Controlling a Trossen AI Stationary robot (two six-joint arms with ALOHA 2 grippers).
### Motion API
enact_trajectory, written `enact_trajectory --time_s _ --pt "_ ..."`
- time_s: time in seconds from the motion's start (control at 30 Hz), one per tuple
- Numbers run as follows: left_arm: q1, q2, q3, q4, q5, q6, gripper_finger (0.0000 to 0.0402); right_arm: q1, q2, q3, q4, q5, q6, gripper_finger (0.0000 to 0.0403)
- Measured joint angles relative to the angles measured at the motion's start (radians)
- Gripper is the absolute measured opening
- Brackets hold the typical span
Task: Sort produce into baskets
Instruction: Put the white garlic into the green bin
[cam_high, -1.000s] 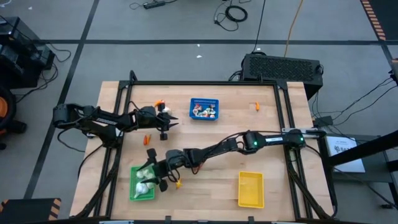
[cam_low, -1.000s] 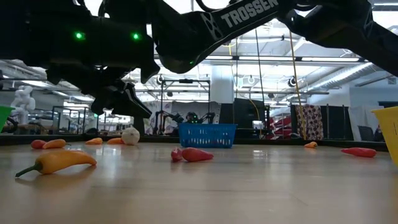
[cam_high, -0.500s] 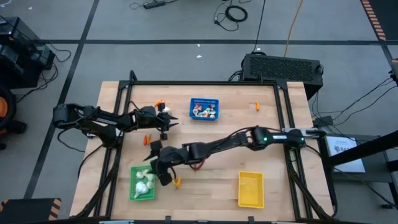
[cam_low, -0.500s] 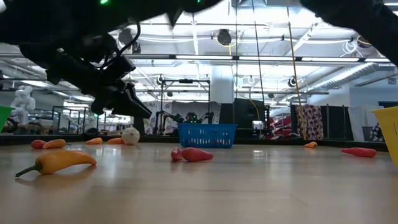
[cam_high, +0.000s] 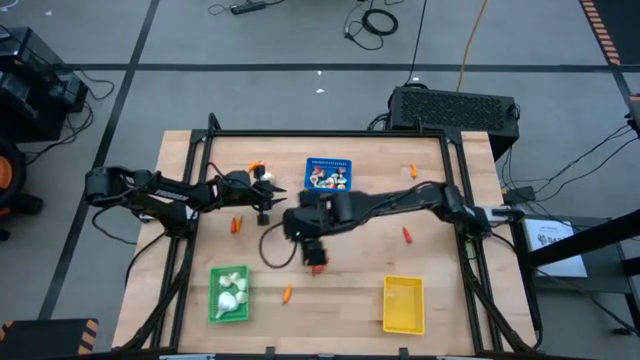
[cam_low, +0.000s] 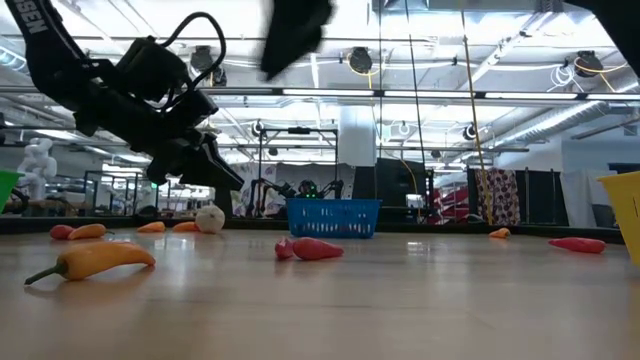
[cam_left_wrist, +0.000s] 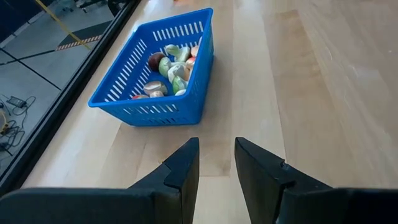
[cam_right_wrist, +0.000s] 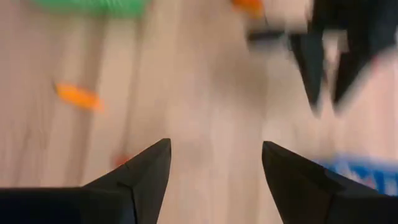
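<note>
The right tool (cam_high: 312, 243), which a second ago hung over the green basket (cam_high: 228, 294) at the near left of the surface (cam_high: 360, 290), has swung back to the middle, its fingers wide apart and empty above a red piece (cam_high: 318, 268). White bulbs (cam_high: 231, 296) lie in that green basket, so I judge a drop just finished and another pick is starting. The left tool (cam_left_wrist: 214, 163) waits slightly open near the blue basket (cam_left_wrist: 155, 81) at the far side, while the yellow basket (cam_high: 403, 304) sits near right and orange and red sticks remain loose.
</note>
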Motion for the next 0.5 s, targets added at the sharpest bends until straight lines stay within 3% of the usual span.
enact_trajectory --time_s 0.27,0.37,0.5 --pt "0.000 -0.014 0.002 -0.059 -0.106 -0.133 0.0111 -0.043 -0.032 0.000 -0.464 0.092 -0.001 0.0242" --pt "0.000 -0.068 0.055 -0.307 -0.112 -0.184 0.0111 -0.060 -0.051 -0.013 -0.503 0.129 -0.051 0.0242" --pt "0.000 -0.146 0.191 -0.715 -0.157 -0.297 0.0111 -0.095 -0.196 -0.174 -0.414 0.126 -0.128 0.0242"
